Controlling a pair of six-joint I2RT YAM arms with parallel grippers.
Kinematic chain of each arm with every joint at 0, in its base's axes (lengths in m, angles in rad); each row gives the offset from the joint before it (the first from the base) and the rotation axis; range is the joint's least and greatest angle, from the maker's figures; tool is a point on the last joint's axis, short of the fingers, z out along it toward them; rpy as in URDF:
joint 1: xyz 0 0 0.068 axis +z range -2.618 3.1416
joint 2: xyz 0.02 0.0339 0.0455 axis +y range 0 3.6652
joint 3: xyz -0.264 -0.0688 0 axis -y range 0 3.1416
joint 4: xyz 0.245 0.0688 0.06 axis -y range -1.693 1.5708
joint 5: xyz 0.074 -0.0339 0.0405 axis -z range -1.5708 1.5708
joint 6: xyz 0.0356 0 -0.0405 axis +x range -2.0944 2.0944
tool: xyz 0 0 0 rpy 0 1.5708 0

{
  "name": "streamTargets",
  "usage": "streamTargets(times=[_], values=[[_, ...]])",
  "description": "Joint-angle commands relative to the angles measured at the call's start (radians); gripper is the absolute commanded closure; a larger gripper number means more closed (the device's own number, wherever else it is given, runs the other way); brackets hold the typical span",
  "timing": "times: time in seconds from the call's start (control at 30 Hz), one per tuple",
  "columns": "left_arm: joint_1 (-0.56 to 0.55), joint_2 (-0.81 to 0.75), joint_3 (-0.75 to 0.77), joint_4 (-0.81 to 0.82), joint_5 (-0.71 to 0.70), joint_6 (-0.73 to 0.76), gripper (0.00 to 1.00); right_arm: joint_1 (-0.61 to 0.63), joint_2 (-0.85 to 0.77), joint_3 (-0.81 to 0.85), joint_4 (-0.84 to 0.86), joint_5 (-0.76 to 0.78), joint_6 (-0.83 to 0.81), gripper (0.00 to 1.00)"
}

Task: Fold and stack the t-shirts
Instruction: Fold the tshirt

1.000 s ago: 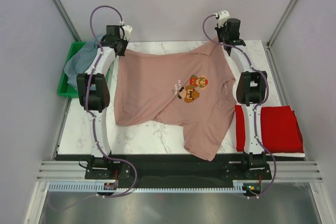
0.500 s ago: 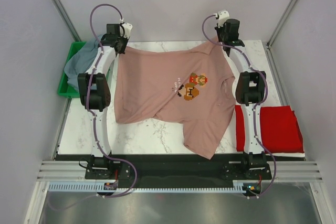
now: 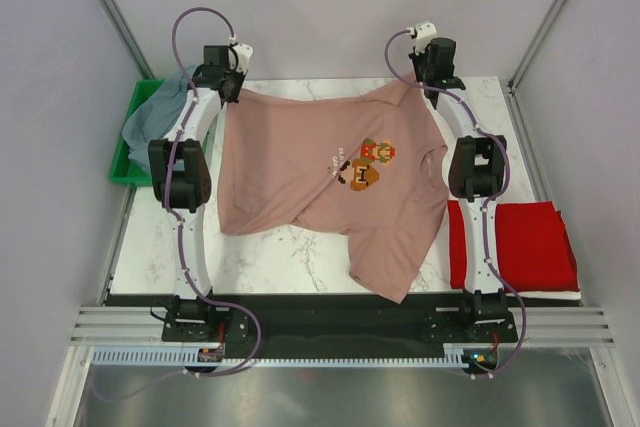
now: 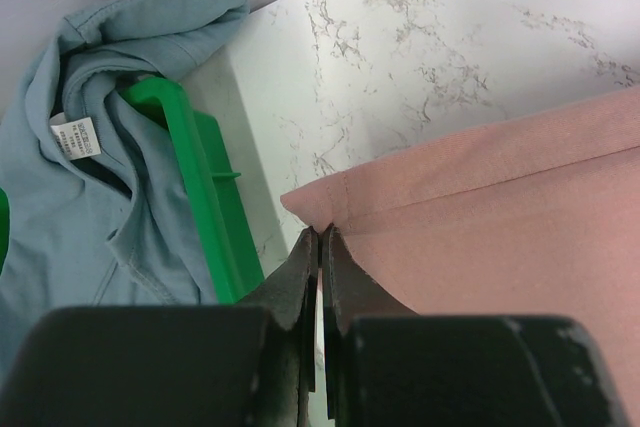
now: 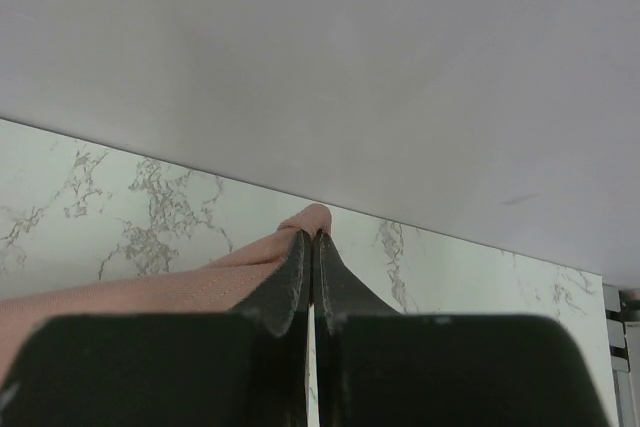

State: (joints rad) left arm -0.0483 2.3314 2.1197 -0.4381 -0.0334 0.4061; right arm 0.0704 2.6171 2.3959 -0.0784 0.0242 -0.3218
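A dusty-pink t-shirt with a pixel-art print lies spread over the marble table, its far edge stretched between both arms. My left gripper is shut on the shirt's far-left corner, right at the hem. My right gripper is shut on the far-right corner, close to the back wall. The shirt's near part lies rumpled and folded under, a flap reaching toward the front edge. A red t-shirt lies folded at the right. A grey-blue t-shirt hangs out of the bin.
A green plastic bin stands on the table's left side, its rim just left of my left gripper. The back wall runs close behind both grippers. Bare marble shows at the front left.
The shirt's far edge has shifted slightly and pulled a little tauter between the grippers; both arms have barely moved.
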Motion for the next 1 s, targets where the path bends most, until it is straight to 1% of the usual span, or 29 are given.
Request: streamTargets(times=[0.0,0.17,0.33,0.43,0.6,0.67,0.8,0.9,0.97], values=[[0.001,-0.029,0.020,0.038,-0.013,-0.003,0.98,0.002,-0.072,0.000,0.026,0.019,0.003,1.00],[0.001,-0.073,-0.013,0.009,0.029,0.000,0.98,0.002,-0.133,-0.029,-0.044,-0.012,0.026,1.00],[0.002,-0.145,-0.067,-0.010,0.078,0.007,0.98,0.000,-0.314,-0.237,-0.044,-0.021,0.009,1.00],[0.004,-0.188,-0.098,-0.027,0.095,0.016,0.98,0.002,-0.397,-0.325,-0.066,-0.023,0.013,1.00],[0.005,-0.274,-0.170,-0.036,0.135,0.023,0.98,0.000,-0.511,-0.406,-0.132,-0.056,0.069,1.00],[0.005,-0.296,-0.194,-0.034,0.138,0.026,0.98,0.000,-0.546,-0.463,-0.152,-0.067,0.090,1.00],[0.011,-0.340,-0.236,-0.036,0.141,0.023,0.98,0.000,-0.673,-0.576,-0.176,-0.081,0.160,1.00],[0.018,-0.385,-0.276,-0.039,0.153,0.014,0.98,0.002,-0.761,-0.697,-0.188,-0.089,0.194,1.00],[0.019,-0.397,-0.306,-0.042,0.162,0.017,0.98,-0.001,-0.817,-0.737,-0.192,-0.090,0.208,1.00]])
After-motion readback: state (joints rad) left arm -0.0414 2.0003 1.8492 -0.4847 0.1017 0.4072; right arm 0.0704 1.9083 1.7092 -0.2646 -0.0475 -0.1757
